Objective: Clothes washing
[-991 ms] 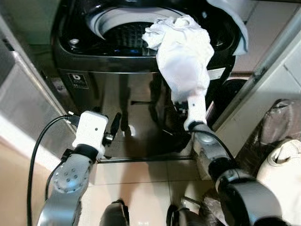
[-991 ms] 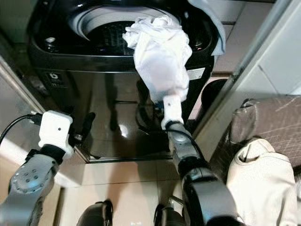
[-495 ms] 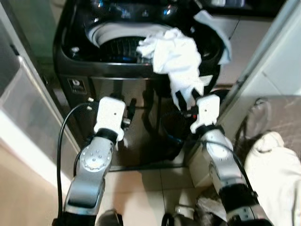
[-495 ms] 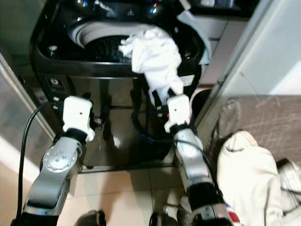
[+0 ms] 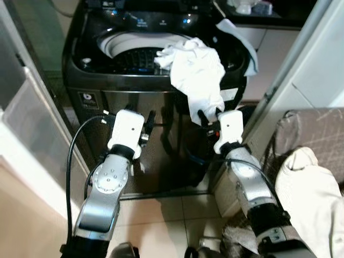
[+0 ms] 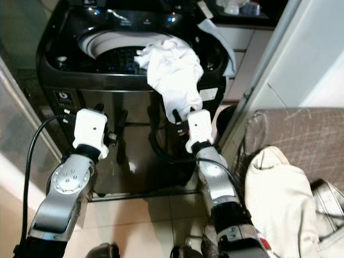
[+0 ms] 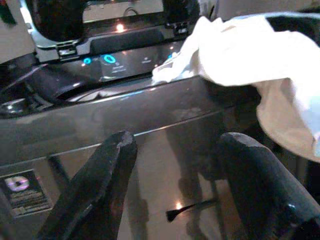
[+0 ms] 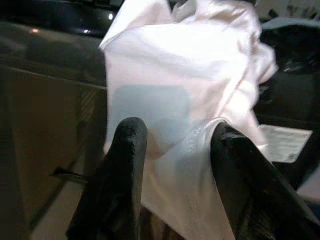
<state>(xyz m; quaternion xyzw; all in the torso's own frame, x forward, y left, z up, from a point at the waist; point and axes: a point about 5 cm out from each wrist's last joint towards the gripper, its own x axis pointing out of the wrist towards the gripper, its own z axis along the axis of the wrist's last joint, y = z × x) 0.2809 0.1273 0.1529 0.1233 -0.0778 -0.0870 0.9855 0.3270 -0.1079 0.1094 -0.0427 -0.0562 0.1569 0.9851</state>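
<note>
White garment [image 5: 196,78] is draped over the front rim of the open top-load washing machine [image 5: 134,102], bunched part at the drum opening, tail hanging down the dark front panel. Right gripper [image 8: 175,145] sits just below the hanging tail with its fingers [image 8: 127,150] spread, cloth hanging between and just past them, not clamped. Left gripper [image 7: 175,155] is also spread, holding nothing, facing the front panel to the left of the garment and well apart from it.
</note>
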